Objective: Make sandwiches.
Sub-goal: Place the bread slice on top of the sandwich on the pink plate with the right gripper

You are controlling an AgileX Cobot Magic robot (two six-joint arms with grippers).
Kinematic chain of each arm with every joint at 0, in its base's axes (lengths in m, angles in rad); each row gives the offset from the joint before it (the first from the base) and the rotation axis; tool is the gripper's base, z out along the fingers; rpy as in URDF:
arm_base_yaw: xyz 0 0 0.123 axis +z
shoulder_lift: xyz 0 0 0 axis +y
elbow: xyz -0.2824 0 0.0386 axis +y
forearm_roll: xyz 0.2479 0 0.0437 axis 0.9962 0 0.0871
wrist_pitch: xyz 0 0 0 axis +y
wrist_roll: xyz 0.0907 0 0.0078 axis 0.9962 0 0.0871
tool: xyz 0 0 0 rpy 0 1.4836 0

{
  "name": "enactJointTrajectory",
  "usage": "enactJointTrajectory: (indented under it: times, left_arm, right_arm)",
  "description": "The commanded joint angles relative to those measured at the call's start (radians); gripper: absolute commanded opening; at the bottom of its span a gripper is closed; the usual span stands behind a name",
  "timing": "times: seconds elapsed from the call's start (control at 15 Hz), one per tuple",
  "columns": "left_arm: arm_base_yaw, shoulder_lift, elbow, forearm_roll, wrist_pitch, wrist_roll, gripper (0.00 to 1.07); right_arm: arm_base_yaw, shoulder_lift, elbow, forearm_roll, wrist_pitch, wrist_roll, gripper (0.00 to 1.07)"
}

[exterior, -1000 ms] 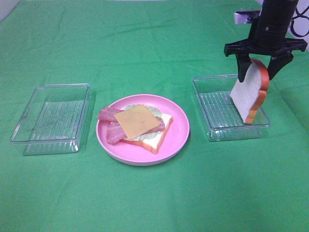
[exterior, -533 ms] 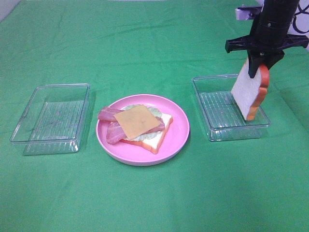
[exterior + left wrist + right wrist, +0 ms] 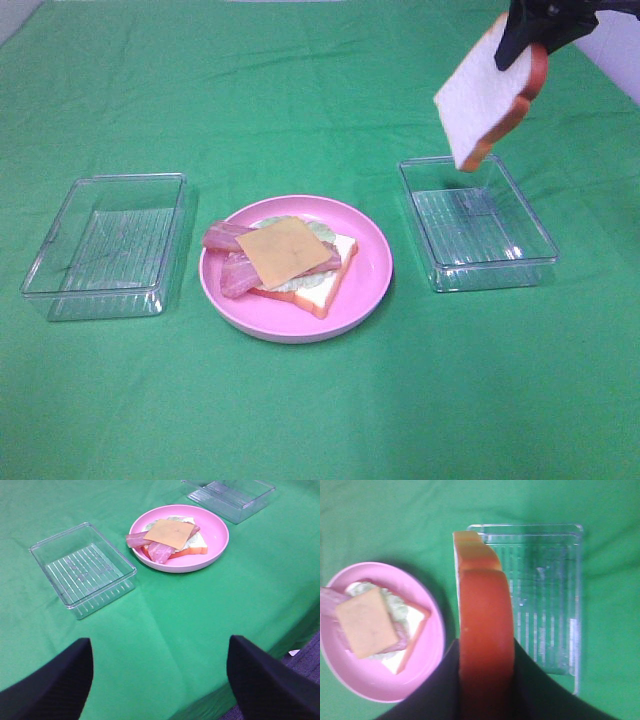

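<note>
An open sandwich (image 3: 290, 262) lies on the pink plate (image 3: 370, 270): a bread slice with lettuce, bacon strips and a cheese square (image 3: 283, 248) on top. It also shows in the left wrist view (image 3: 170, 536) and the right wrist view (image 3: 375, 627). My right gripper (image 3: 530, 35) is shut on a second bread slice (image 3: 485, 95), held tilted high above the right tray (image 3: 476, 222); its orange crust (image 3: 482, 625) fills the right wrist view. My left gripper (image 3: 160, 680) is open and empty, high over the cloth near the table's front edge, outside the exterior view.
A clear plastic tray (image 3: 108, 243) stands left of the plate; it also shows in the left wrist view (image 3: 82, 567). The right tray is empty (image 3: 540, 595). A green cloth covers the table.
My right gripper has lifted the bread slice up out of the right tray and shifted it left, toward the plate. The plate and both trays have not moved.
</note>
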Motion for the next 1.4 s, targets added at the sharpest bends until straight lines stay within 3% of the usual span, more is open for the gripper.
enactJointTrajectory:
  times: [0.07,0.33,0.4,0.67,0.8,1.2,1.4]
  left_arm:
    - [-0.003,-0.018,0.001,-0.008,-0.011,-0.004,0.71]
    - [-0.003,-0.018,0.001,-0.008,-0.011,-0.004,0.71]
    - [-0.003,-0.018,0.001,-0.008,-0.011,-0.004,0.71]
    - [-0.003,-0.018,0.001,-0.008,-0.011,-0.004,0.71]
    - [-0.003,-0.018,0.001,-0.008,-0.011,-0.004,0.71]
    - [-0.003,-0.018,0.001,-0.008,-0.011,-0.004,0.71]
    - [-0.003,-0.018,0.001,-0.008,-0.011,-0.004,0.71]
  right_arm:
    - [0.008,-0.022,-0.003,0.129,0.068,-0.041,0.0]
    - [0.109,-0.022,0.068,0.157,0.015,-0.038,0.0]
    - [0.184,-0.019,0.145,0.203,-0.087,-0.043,0.0]
    - [0.272,-0.006,0.28,0.309,-0.296,-0.05,0.0]
    - [0.292,0.032,0.335,0.404,-0.396,-0.052,0.0]
    - [0.295,0.172,0.338,0.641,-0.398,-0.165,0.0]
    - [0.295,0.198,0.338,0.617,-0.408,-0.166,0.0]
